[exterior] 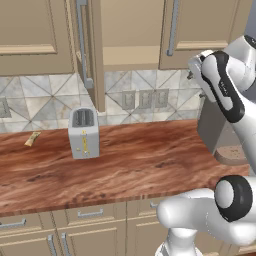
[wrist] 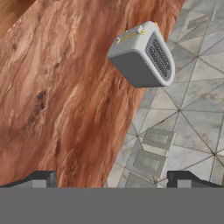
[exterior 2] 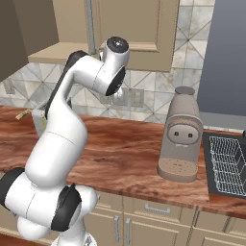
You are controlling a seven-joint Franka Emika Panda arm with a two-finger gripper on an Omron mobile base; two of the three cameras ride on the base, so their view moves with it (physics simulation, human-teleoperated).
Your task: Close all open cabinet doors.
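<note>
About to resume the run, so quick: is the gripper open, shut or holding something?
Gripper: open, holding nothing; dark finger tips wide apart above the reddish-brown wooden counter.

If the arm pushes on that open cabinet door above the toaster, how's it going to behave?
The open cabinet door looks like a rigid wooden panel, so it should swing on its hinges without flexing. It stands edge-on over the counter, so a sideways push should turn it shut. The slim silver handle looks smooth and may slip against the open gripper.

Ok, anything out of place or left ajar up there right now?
Yes: one upper cabinet door above the toaster stands swung out edge-on toward the room, exposing the cabinet interior. The door to its right sits flush. Nothing spilled on the counter.
</note>
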